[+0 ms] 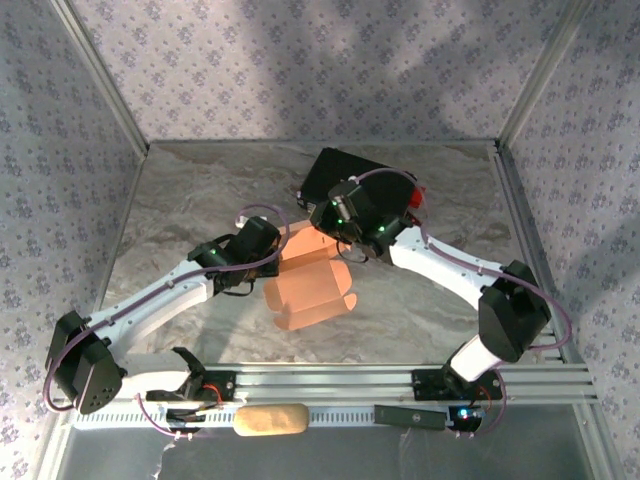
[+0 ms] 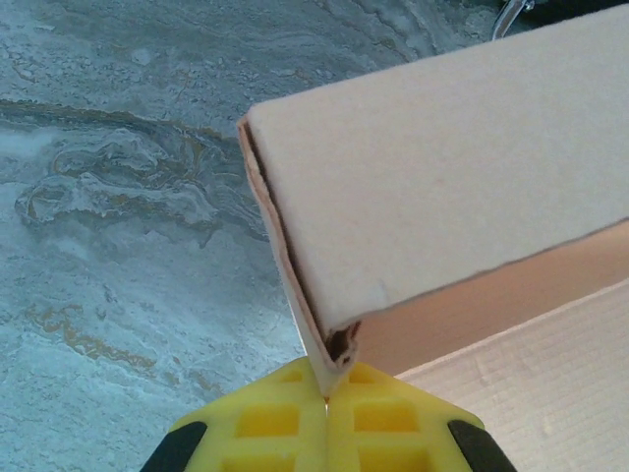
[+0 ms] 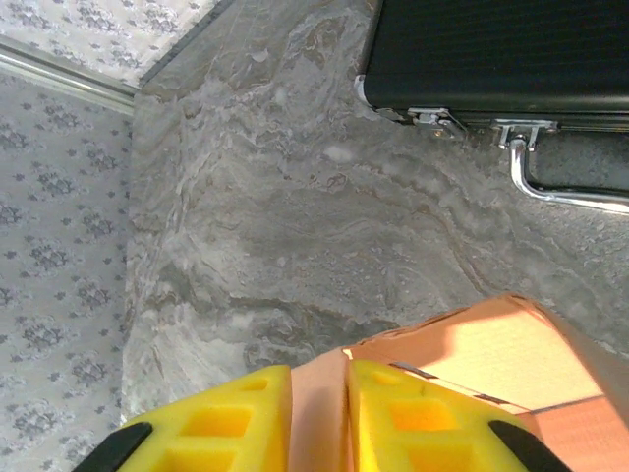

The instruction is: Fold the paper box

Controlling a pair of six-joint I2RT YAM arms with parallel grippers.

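The paper box (image 1: 310, 288), salmon-tan cardboard partly folded with flaps standing up, lies mid-table between both arms. My left gripper (image 1: 284, 255) comes at its left side. In the left wrist view the yellow fingers (image 2: 265, 423) are shut on a doubled cardboard edge of the box (image 2: 442, 167), pinched at the gripper (image 2: 326, 393). My right gripper (image 1: 342, 250) is over the box's far edge. In the right wrist view a cardboard wall of the box (image 3: 491, 354) fills the gap between the yellow fingers (image 3: 226, 423), and the gripper (image 3: 319, 413) is not yet shut on it.
A black hard case (image 1: 365, 185) with metal latches and a handle (image 3: 560, 192) sits just behind the box at the back right. A tan oblong block (image 1: 270, 420) lies on the front rail. Patterned walls with metal frame edges close the marbled table (image 1: 200, 200).
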